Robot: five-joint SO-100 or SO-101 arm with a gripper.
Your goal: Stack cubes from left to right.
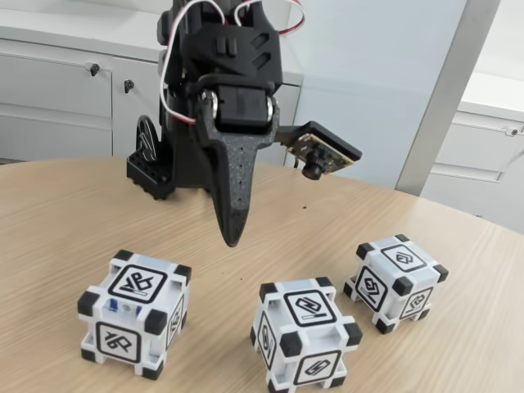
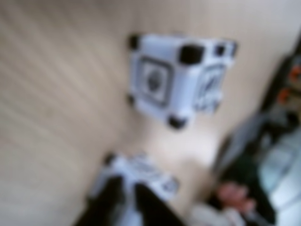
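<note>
Cubes sit apart in a row on the wooden table (image 1: pixel 65 221) — left cube (image 1: pixel 135 313), middle cube (image 1: pixel 305 333), right cube (image 1: pixel 397 281). Above, between left and middle, hangs the gripper (image 1: pixel 232 237) — fingers together, holding nothing, pointing down.

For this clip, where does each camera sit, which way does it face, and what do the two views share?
Fixed view: raised above the table's near side, facing the black arm; the gripper hangs above three white plastic cubes with black corner blocks on the round wooden table.
Wrist view: blurred, on the arm, looking down; the gripper's dark fingertips enter from below.
Shared: gripper, tabletop and cubes; which cubes I cannot tell.
</note>
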